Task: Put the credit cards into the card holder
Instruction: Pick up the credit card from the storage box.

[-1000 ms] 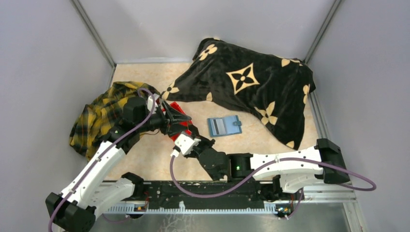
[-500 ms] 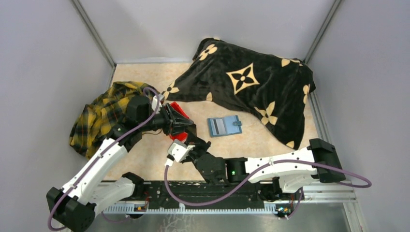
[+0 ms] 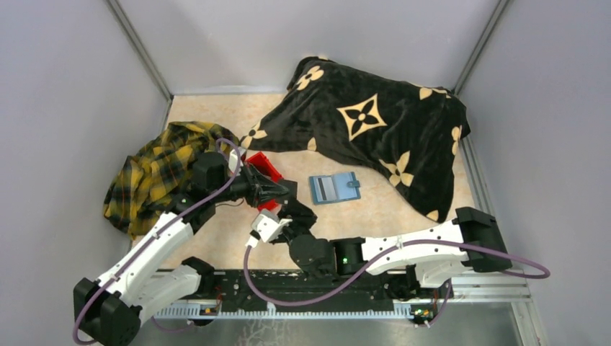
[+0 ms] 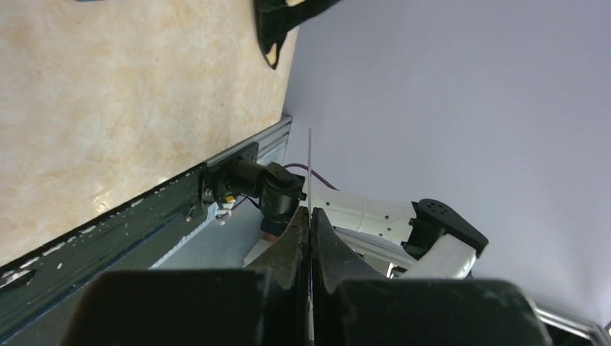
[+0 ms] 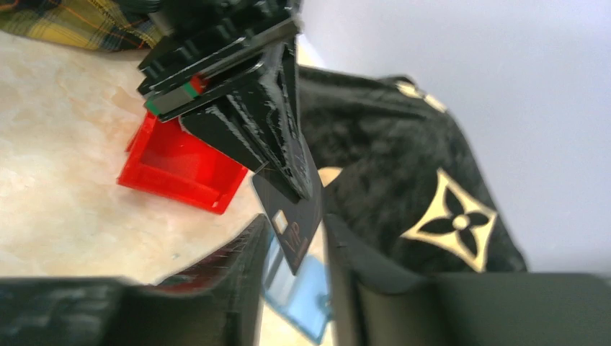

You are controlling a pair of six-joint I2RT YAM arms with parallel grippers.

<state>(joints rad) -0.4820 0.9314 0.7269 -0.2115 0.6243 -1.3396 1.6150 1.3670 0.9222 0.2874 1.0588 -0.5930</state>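
Observation:
One dark credit card with a chip and gold lettering hangs from my left gripper, which is shut on its top edge. In the left wrist view the card shows as a thin line rising between the pressed fingers. My right gripper is open, its fingers standing on either side of the card's lower end without clamping it. The teal-blue card holder lies open on the table, just right of both grippers and below the card. Another card shows inside the card holder.
A red bin sits right behind the left gripper. A yellow plaid cloth lies at the left. A black blanket with tan flowers covers the back right, close to the card holder. The front rail runs along the near edge.
My left gripper has closed on the card while my right gripper has opened and released it. The right arm has barely moved.

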